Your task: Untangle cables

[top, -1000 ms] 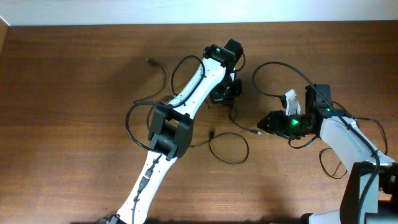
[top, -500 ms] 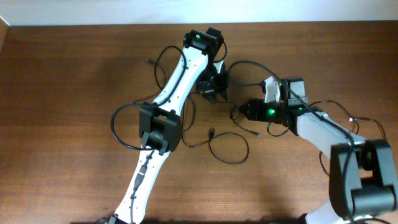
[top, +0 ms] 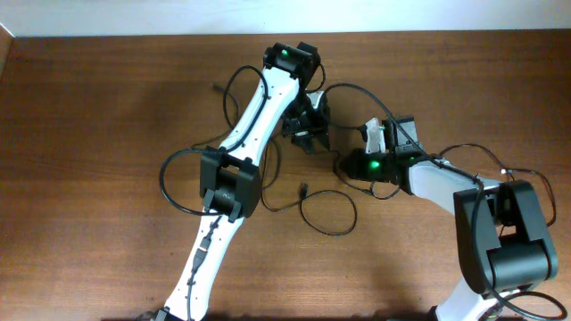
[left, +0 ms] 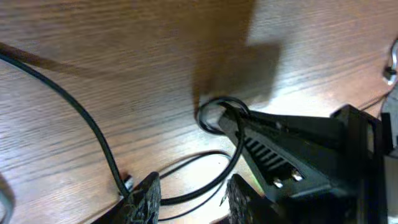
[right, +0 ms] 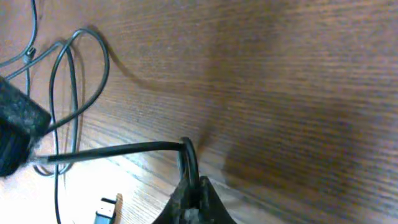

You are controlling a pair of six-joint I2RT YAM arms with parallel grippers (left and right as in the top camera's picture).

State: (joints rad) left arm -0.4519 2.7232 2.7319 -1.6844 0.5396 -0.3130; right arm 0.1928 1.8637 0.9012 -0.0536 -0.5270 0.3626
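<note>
Thin black cables lie in loose loops across the middle of the wooden table. My right gripper is shut on a small loop of cable, which shows pinched at its tip. In the left wrist view the same loop curls at the right gripper's nose. My left gripper stands just left of it, open. A cable strand runs loosely between its fingers without being pinched.
A small plug end lies below the grippers, another at the upper left. One more connector sits near my right gripper. A cable arcs over the right arm. The two grippers are very close together.
My right gripper has moved left toward the left gripper and shut on the cable loop. My left arm shifted left and its jaws opened off the cable.
</note>
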